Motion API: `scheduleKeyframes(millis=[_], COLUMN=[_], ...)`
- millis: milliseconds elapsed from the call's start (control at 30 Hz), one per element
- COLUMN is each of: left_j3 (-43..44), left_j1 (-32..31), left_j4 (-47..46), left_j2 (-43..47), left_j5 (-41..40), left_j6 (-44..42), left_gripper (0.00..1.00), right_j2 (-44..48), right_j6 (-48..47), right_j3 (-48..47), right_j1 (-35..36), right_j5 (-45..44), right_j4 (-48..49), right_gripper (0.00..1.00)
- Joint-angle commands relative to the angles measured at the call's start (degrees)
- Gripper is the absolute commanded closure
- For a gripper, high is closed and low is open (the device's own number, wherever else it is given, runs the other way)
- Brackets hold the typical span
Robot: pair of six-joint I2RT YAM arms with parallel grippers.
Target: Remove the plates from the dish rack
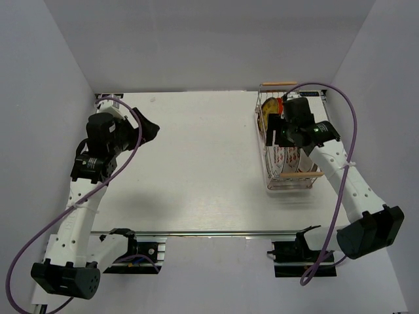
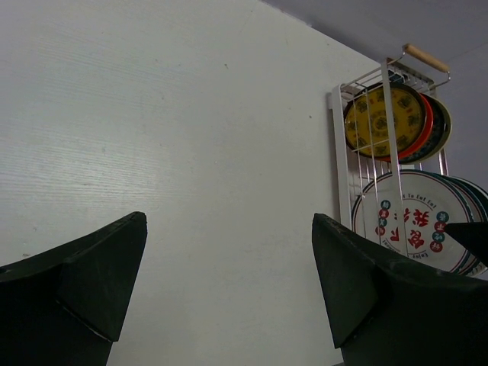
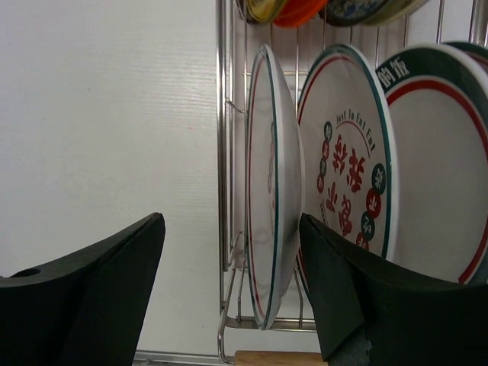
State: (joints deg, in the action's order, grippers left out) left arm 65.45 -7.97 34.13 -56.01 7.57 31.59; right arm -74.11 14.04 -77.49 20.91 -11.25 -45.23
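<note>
While poised over the dish rack [image 1: 266,163], right tool [image 3: 232,225]: jaws apart, nothing clamped; gap lined up on the rim of the nearest white plate [image 3: 268,191], probably to pinch it by its edge.
Dish rack: at right of the top view, on the white tabletop [image 1: 196,163], with a wooden handle [image 1: 278,84] at each short end.
Plates [image 1: 281,154]: all inside the rack, standing on edge between the wires, so each rim is open to a grip from above; yellow plate [image 2: 381,122] and orange-red plate [image 2: 424,130] toward the upper handle.
Left tool [image 2: 229,225]: jaws wide apart, empty, at upper left of the top view, well apart from the rack; seemingly waiting.
Writing: on the second white plate [image 3: 347,175], an arc of small dark letters, roughly "Just To Eat Eat", above red Chinese characters; on the third plate [image 3: 446,152], white characters on a green rim band, cut off and unreadable.
Brands: none seen.
</note>
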Motion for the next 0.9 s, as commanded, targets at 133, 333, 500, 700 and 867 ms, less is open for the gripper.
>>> scheduleKeyframes(millis=[133, 333, 500, 700, 867], left_j3=[0.03, 0.03, -0.06, -0.06, -0.32], left_j1=[0.32, 0.32, -0.21, -0.21, -0.21], left_j4=[1.64, 1.99, 2.26, 2.44, 1.91], left_j2=[-2.79, -2.79, -2.79, -2.61, -2.79], left_j5=[-0.81, -1.68, -2.39, -2.74, -1.78], left_j6=[0.66, 0.84, 0.92, 0.93, 0.75], left_gripper=[0.02, 0.02, 0.02, 0.02, 0.02], right_j2=[-4.20, -5.70, -6.49, -6.58, -5.88], right_j6=[5.91, 8.54, 8.90, 6.61, 3.71], right_j3=[-3.45, -2.23, -2.75, -6.70, -11.44], right_j1=[3.26, 4.14, 4.76, 4.84, 4.85], right_j5=[-14.23, -18.81, -20.30, -21.71, -21.71], right_j4=[-6.18, -7.85, -8.82, -10.05, -10.05], right_gripper=[0.30, 0.52, 0.72, 0.92, 0.98])
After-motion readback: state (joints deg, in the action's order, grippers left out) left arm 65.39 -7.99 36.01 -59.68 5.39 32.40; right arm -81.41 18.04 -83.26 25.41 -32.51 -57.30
